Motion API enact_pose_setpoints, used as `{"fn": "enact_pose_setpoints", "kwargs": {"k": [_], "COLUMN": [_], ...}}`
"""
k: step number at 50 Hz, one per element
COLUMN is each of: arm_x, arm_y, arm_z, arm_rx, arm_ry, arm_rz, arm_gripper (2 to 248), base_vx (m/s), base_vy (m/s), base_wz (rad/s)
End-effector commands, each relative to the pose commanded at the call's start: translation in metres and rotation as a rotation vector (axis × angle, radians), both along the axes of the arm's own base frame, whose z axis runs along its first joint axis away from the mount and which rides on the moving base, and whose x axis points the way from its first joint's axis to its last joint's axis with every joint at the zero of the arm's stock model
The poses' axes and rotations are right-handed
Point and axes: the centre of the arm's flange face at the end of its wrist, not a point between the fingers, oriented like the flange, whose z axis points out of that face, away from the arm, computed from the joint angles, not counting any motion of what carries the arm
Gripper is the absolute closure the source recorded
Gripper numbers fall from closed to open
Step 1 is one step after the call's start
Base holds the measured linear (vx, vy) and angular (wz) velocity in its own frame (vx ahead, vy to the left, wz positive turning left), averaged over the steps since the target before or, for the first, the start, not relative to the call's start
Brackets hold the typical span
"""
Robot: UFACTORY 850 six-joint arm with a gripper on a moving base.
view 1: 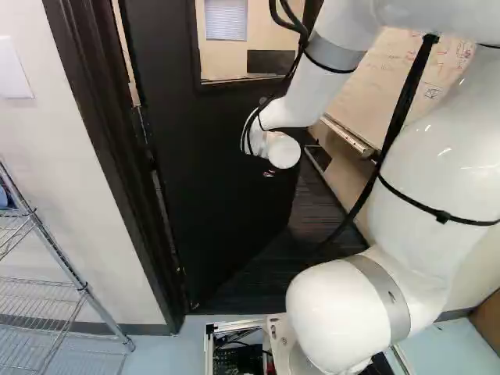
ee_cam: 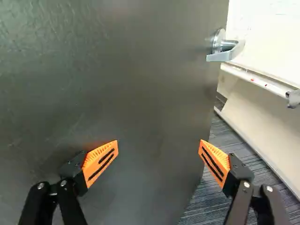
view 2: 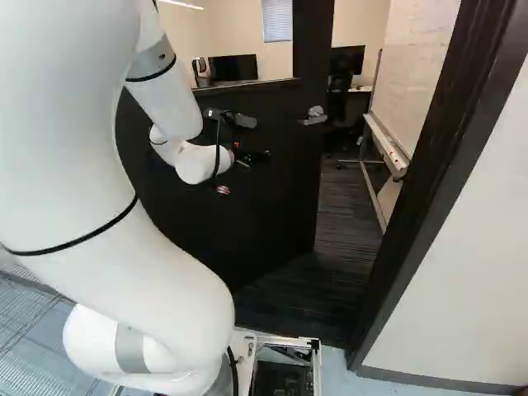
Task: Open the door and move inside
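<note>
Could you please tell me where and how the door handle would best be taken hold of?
I would grip its lever bar, clear of the round base, coming straight at the near face of the door. The bar stands off the door and runs roughly level, so fingers above and below should close on it well.

Door [view 1: 211, 172] ahead, whiteboard [view 1: 367, 94] beyond, rack [view 1: 82, 287] left

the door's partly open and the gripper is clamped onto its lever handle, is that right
Not quite: the gripper isn't clamped on the lever handle. The wrist view shows its fingers standing wide apart, with the handle out ahead of them, near the door's free edge. The door is indeed partly open.
</note>
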Motion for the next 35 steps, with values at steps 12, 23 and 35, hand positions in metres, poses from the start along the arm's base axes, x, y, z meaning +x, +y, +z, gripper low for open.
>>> {"fn": "enact_pose_setpoints", "kwargs": {"k": [12,23,35], "arm_x": [0.016,0.028,0.035], "arm_y": [0.016,0.03,0.045], "arm_z": [0.0,0.0,0.0], "arm_rx": [0.0,0.001,-0.01], "arm_ry": [-0.002,-0.004,-0.008], "arm_rz": [0.029,0.055,0.098], "arm_gripper": [3,3,3], "base_vx": [0.0,0.0,0.0], "base_vy": [0.0,0.0,0.0], "base_wz": [0.0,0.0,0.0]}}
